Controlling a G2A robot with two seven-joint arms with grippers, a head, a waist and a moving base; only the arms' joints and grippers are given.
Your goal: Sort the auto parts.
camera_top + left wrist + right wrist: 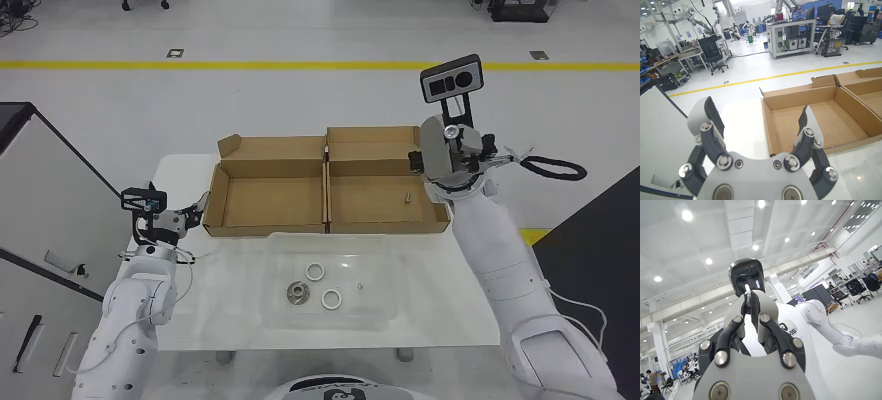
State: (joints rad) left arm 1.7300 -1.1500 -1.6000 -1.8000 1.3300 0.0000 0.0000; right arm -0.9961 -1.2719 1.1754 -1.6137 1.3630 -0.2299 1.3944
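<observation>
While the right gripper (749, 298) is clamping a small bolt (747, 295) between its fingertips, the bolt is standing upright in the grip, with its threaded shaft rising just past the pads. The gripper is tilting upward, with the ceiling behind it. In the top view this arm is hanging above the right edge of the right box (370, 200).

A second bolt (408, 196) is lying on the floor of that box, near its right wall. The left box (270, 200) is sitting just beside it, and the two are touching along a shared wall, both with their flaps folded open.

In front of the boxes a clear tray (372, 310) is resting on the table (440, 290). Two white rings are lying inside it, one (315, 271) nearer the boxes and one (331, 297) nearer the robot. A round metal gear (296, 293) is lying just beside them. A tiny piece (361, 284) is sitting a little to their right, too small to identify.

The left gripper (757, 104) is hovering with its jaws spread wide and nothing between them. It is waiting over the table just outside the left wall of the left box, and its fingers are pointing forward alongside that wall.
</observation>
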